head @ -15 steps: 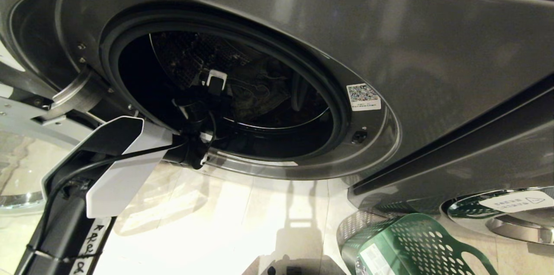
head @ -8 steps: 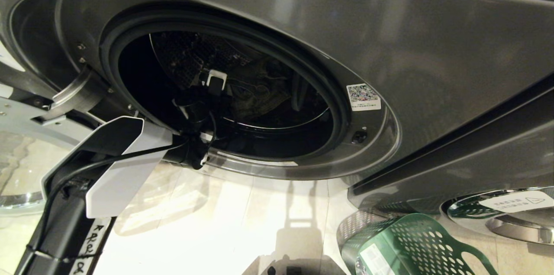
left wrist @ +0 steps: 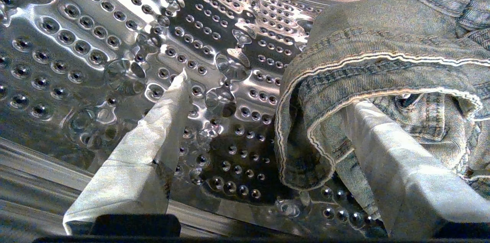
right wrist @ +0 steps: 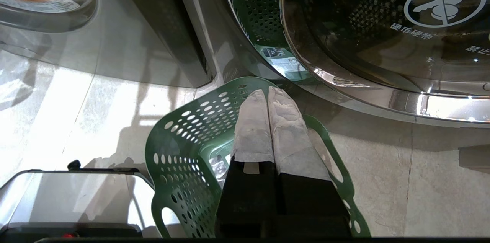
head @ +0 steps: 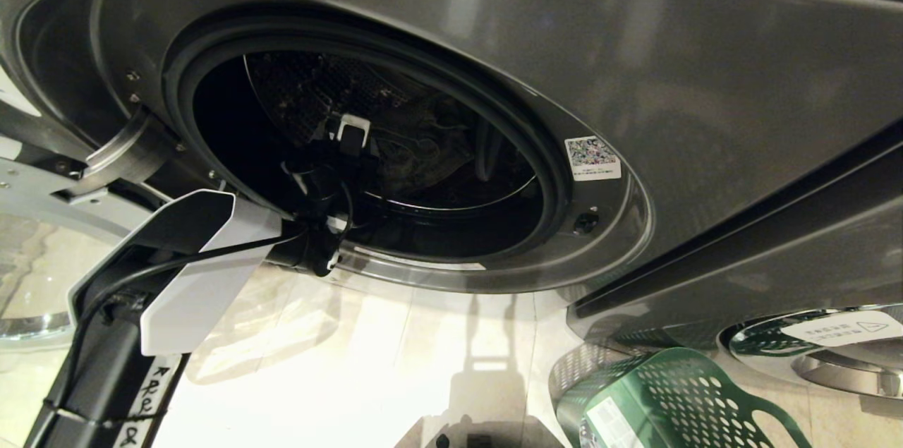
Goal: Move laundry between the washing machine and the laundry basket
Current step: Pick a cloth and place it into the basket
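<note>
— Nothing has moved since a second ago, has it?

— No. Arm, drum and basket all sit as they did.

— Where's the laundry?

— Denim (left wrist: 386, 55) lies crumpled inside the drum (left wrist: 115, 44), against the perforated steel wall. From the head view it shows only as a dim heap (head: 423, 152) deep in the opening.

— And the left gripper (left wrist: 264, 120)?

— Reached in through the porthole, fingers spread wide. One finger (left wrist: 398, 166) is pressed up against a folded denim hem; the other (left wrist: 153, 139) stands apart over bare drum wall. Nothing is gripped between them. In the head view the gripper (head: 346, 144) is a dark shape in the mouth of the washer (head: 705, 81), with the arm's white shell (head: 197, 264) rising from the lower left.

— The right gripper (right wrist: 268, 93)?

— Parked outside, hanging over the green basket (right wrist: 180, 147), fingers closed together and holding nothing.

— Where is the basket?

— On the pale tiled floor (right wrist: 76, 97), just in front of a second machine with its glass door (right wrist: 383, 25) closed. The head view catches its perforated rim (head: 670, 391) at the bottom right, below the washer's front panel.

— Anything else?

— A small sticker (head: 592, 159) on the door ring, right of the opening.
</note>
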